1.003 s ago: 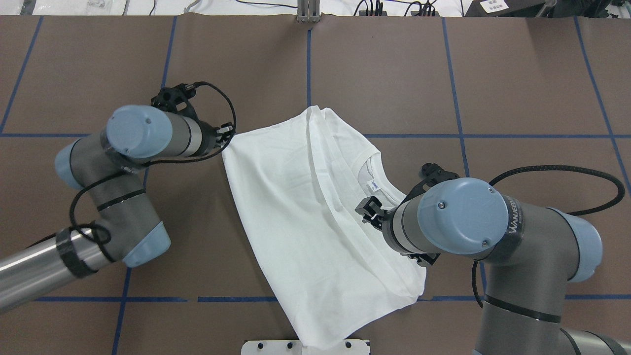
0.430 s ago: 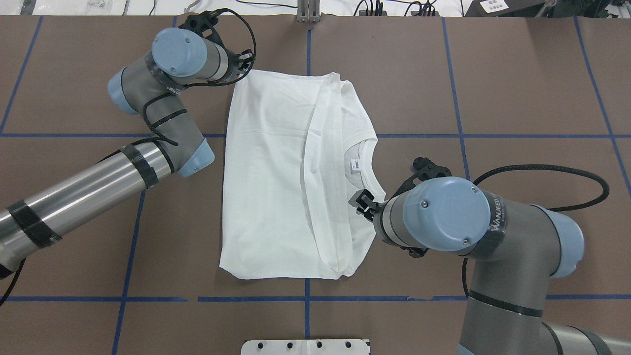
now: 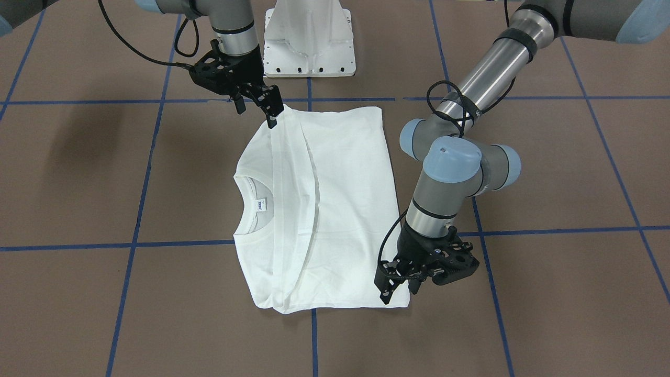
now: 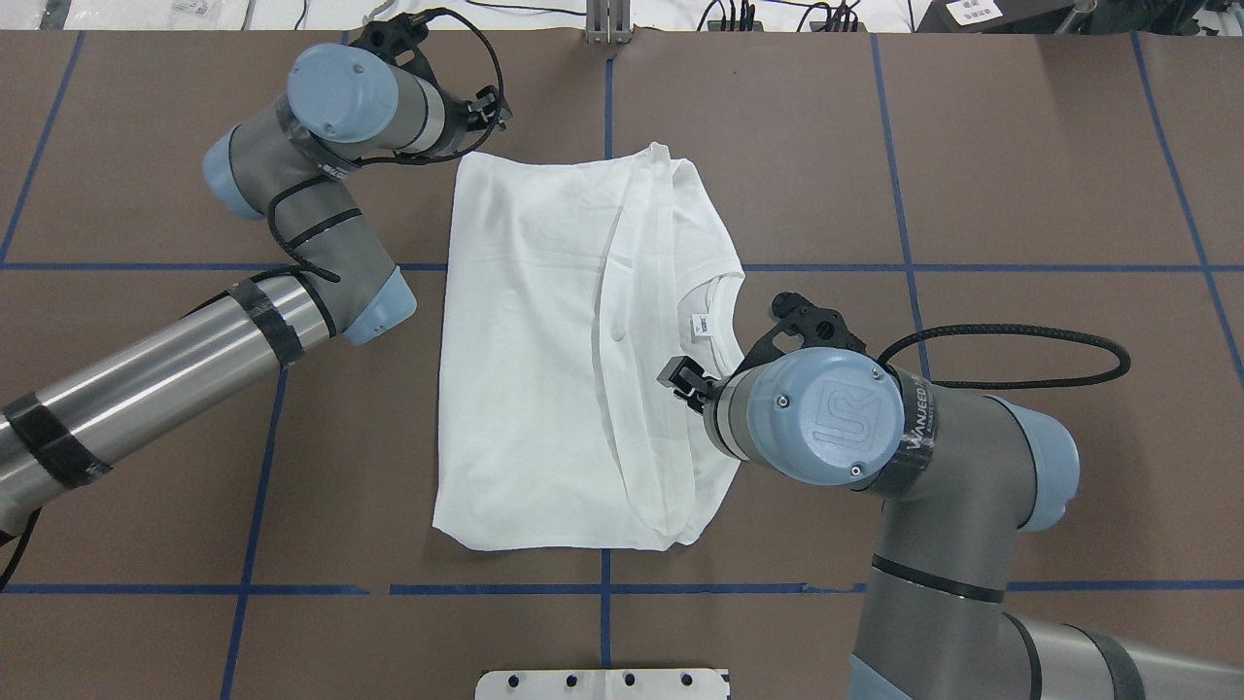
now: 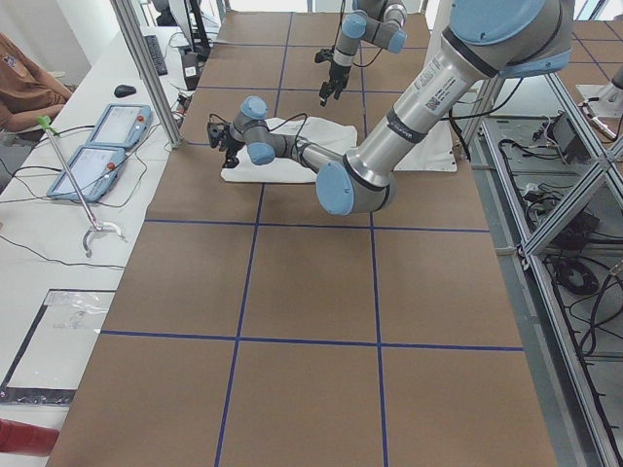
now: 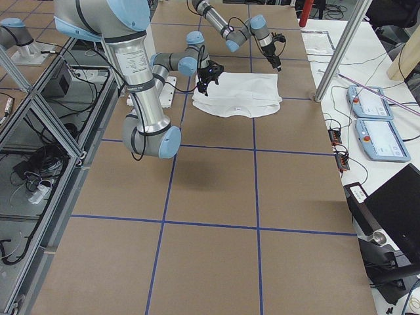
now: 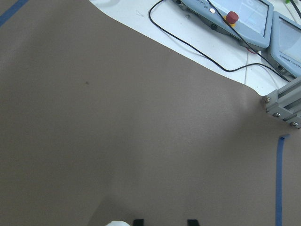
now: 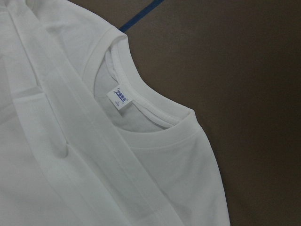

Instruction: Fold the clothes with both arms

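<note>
So the T-shirt (image 4: 544,340) is plain white all over, ribbed collar (image 8: 155,107) included, and the only print I can spot is a bit of blue on the tiny white neck label (image 8: 121,99). The table (image 4: 1020,146) is flat brown, cut into big squares by blue tape lines (image 4: 972,267), and the pedestal base (image 3: 309,42) is white. The left arm (image 4: 146,374) and right arm (image 4: 962,437) are silver-grey with light-blue joint caps, black tape bands and black cables, and the left gripper (image 3: 398,290) and right gripper (image 3: 256,110) are black too.
</note>
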`<state>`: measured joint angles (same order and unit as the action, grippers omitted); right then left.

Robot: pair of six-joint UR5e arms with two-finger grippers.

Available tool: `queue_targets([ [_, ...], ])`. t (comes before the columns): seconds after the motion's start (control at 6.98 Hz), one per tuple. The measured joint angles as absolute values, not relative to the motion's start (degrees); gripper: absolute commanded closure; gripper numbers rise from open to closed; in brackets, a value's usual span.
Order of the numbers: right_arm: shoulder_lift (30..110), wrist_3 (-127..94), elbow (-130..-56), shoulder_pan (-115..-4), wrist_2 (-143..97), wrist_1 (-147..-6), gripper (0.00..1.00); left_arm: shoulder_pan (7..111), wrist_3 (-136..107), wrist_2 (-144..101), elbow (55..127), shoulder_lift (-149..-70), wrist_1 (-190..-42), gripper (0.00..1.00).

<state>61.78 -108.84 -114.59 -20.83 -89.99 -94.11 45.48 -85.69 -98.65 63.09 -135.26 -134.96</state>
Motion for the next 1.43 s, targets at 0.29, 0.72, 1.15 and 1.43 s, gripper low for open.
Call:
queue_targets([
  [0.29, 58.6, -94.8, -108.8, -20.9, -89.0, -93.9, 0.00, 46.0, -83.2, -100.9, 72.1, -128.3, -134.8, 0.00],
  [0.72, 49.7, -76.6, -96.8, -21.1, -85.3, -94.5, 0.00, 46.7, -80.9, -101.3, 79.3, -122.3, -134.7, 0.00],
  [1.15, 41.3, -69.7, -84.8, -20.9, -82.2, -94.4, 0.00, 46.7, -80.8, -101.3, 79.7, -121.3, -134.6, 0.00],
  [1.43, 41.1, -68.2, -82.9, -20.8, -81.6, -94.6, 0.00, 46.7, -80.8, -101.3, 79.7, -121.1, -134.6, 0.00],
])
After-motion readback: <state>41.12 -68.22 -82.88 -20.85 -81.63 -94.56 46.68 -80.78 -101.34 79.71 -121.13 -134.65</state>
